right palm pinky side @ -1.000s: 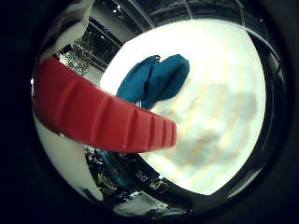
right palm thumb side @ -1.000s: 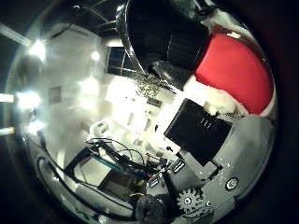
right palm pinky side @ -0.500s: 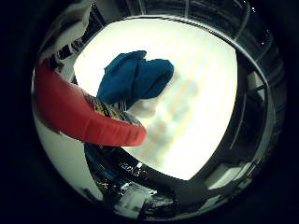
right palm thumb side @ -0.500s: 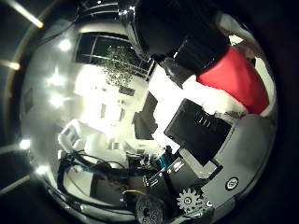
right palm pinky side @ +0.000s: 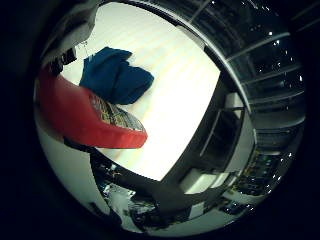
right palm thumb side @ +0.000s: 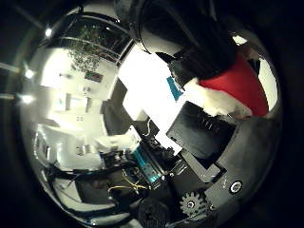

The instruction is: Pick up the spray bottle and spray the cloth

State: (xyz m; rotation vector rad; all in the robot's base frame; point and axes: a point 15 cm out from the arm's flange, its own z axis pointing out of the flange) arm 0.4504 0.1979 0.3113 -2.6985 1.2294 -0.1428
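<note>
The red spray bottle [right palm pinky side: 85,112] lies close across the palm in the right little finger side palm view, with a printed label on its side. In the right thumb side palm view my hand [right palm thumb side: 204,128] is shut on the bottle [right palm thumb side: 237,87], with black fingers [right palm thumb side: 180,33] curled over its red body. The bottle's nozzle is hidden. The blue cloth [right palm pinky side: 112,72] lies crumpled on the white table [right palm pinky side: 185,90], beyond the bottle and below the hand.
Past the table's edge there are dark shelves and room fittings [right palm pinky side: 250,110]. The right thumb side palm view shows a bright room with white furniture [right palm thumb side: 76,104] and a plant [right palm thumb side: 95,43] away from the table.
The hand has turned and risen with the bottle still in it. The table and cloth now take up less of the little finger side view, and more of the room shows.
</note>
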